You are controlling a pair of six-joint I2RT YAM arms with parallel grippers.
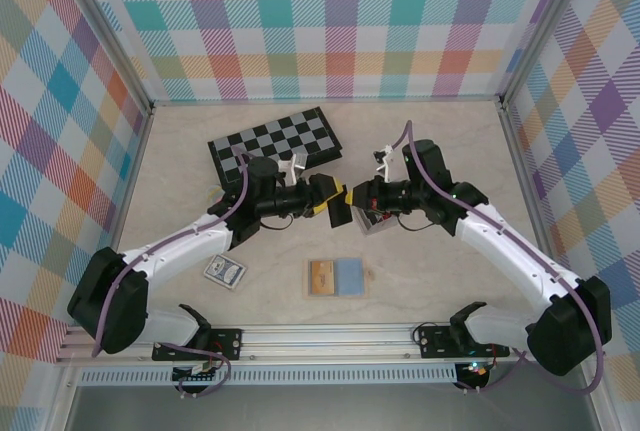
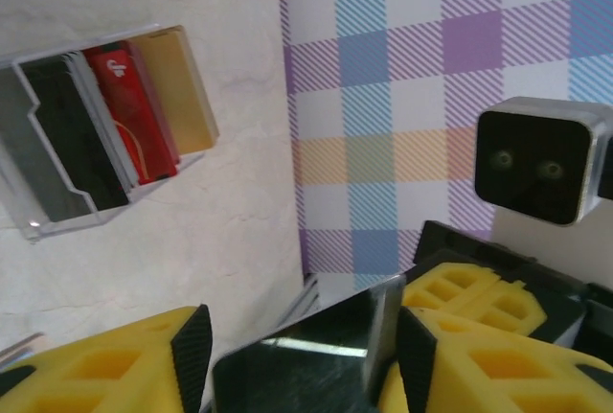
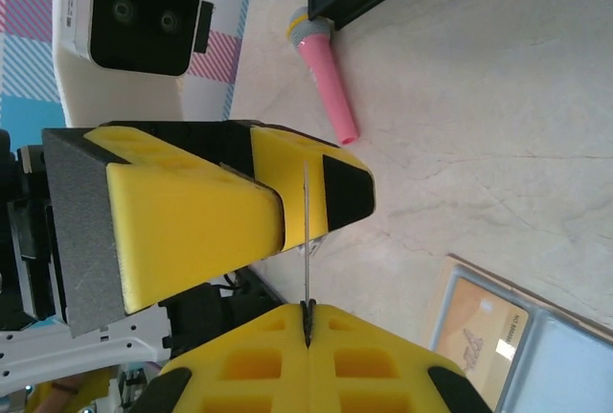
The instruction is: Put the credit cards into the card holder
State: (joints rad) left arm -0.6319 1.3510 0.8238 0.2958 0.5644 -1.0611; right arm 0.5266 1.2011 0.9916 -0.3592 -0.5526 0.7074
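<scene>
A black credit card [image 2: 306, 365] hangs between both grippers above the table's middle [image 1: 341, 213]. My left gripper [image 2: 302, 355] spans its width, a pad against each long edge. My right gripper [image 3: 308, 322] is shut on one end of the card, which is edge-on as a thin line [image 3: 306, 240] against the left gripper's yellow fingers [image 3: 287, 193]. The clear card holder [image 2: 57, 212] lies on the table just beyond, by the right gripper [image 1: 374, 223]. In its slots sit a black card [image 2: 67, 135], a red card [image 2: 129, 111] and a gold card [image 2: 177, 87].
A folded chessboard [image 1: 275, 141] lies at the back left, with a pink toy microphone near its edge. A blue-patterned playing-card pack [image 1: 224, 271] and a wooden tray with a tan and a blue part lie near the front. Checked walls enclose the table.
</scene>
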